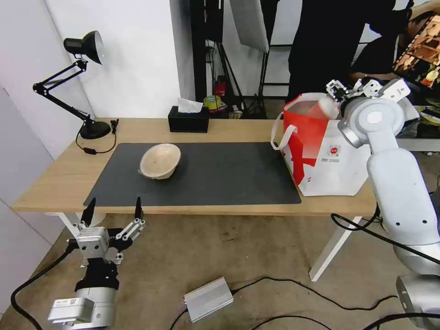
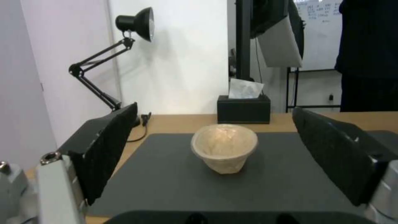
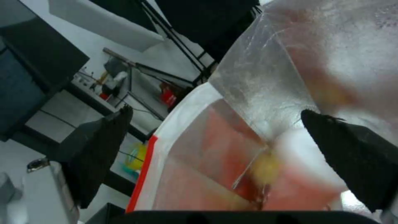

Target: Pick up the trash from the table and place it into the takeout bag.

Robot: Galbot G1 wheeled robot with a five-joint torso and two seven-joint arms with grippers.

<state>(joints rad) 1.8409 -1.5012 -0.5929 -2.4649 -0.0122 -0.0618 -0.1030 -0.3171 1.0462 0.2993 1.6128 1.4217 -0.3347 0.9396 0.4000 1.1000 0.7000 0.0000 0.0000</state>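
The left gripper (image 1: 113,207) hangs wide open and empty in front of the table (image 1: 229,130) edge, at seven o'clock from the beige bowl (image 1: 160,161) upright on the mat (image 1: 220,176). The right gripper (image 3: 215,149), fingers spread holding nothing, sits over the takeout bag (image 1: 327,158) mouth at three o'clock

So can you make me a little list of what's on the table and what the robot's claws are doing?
table: light wood, dark grey mat on top
beige bowl: on the mat, standing upright
takeout bag: stands at the table's right end, something red and white inside
tissue box: black, at the far edge
left claw: open, raised before the table, facing the bowl
right claw: open, above the bag's opening
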